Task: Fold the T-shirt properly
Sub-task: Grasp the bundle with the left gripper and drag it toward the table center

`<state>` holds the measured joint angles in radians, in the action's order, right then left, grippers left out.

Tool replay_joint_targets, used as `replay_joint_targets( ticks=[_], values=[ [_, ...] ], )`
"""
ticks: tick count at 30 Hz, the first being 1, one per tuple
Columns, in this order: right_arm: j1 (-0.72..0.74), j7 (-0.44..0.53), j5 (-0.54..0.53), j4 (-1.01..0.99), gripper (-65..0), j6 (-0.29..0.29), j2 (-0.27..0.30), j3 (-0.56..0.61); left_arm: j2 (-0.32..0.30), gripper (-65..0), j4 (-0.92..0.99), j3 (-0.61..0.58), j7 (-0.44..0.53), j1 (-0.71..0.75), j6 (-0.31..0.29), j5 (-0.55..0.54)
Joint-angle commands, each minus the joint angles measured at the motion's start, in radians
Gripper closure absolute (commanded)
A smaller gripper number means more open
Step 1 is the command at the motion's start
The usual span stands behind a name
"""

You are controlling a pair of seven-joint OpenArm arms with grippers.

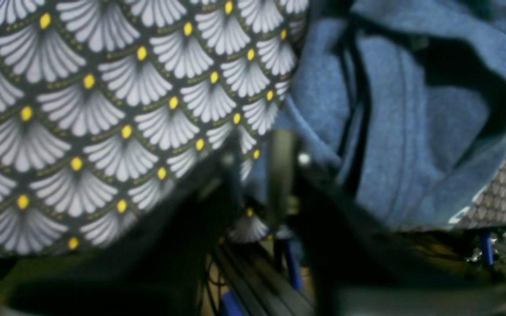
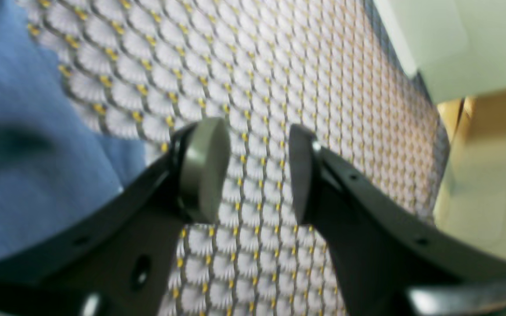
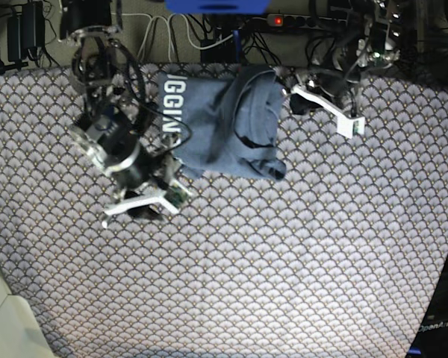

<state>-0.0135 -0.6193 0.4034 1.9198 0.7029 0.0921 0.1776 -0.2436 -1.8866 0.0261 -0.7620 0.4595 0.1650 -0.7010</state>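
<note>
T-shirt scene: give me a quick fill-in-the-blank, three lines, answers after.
1. The T-shirt is ____ in colour.
2. Its block lettering is ____.
3. The right hand is ____, holding nothing.
Missing words: blue; white; open.

Both arms reached in from the far edge, end effectors well above the table.

The right end effector (image 2: 259, 171) is seen with its jaws parted and nothing between the pads (image 2: 204, 169); its arm is angled down and inward, wrist tilted. The left end effector (image 1: 262, 175) is blurred and dark in its wrist view, so the jaw gap cannot be made out; from the base view its arm is stretched sideways, white bracket outermost.
</note>
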Motion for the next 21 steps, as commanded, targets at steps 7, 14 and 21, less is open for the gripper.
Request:
replay_joint_targets(
  ticks=[7, 14, 21],
  values=[
    [-0.069, 0.016, -0.004, 0.016, -26.8, -0.005, 0.015, -0.163, 0.002, -0.3, -0.012, -0.07, 0.006, 0.006, 0.003, -0.009],
    [-0.148, 0.016, -0.004, 0.013, -26.8, -0.005, 0.015, -0.197, 0.005, -0.3, -0.003, -0.065, -0.162, 0.026, 0.005, 0.001],
    [-0.184, 0.016, -0.005, 0.013, -26.5, -0.005, 0.008, -0.189, 0.028, -0.3, 0.028, -0.071, -0.202, -0.014, 0.005, 0.002]
  ],
)
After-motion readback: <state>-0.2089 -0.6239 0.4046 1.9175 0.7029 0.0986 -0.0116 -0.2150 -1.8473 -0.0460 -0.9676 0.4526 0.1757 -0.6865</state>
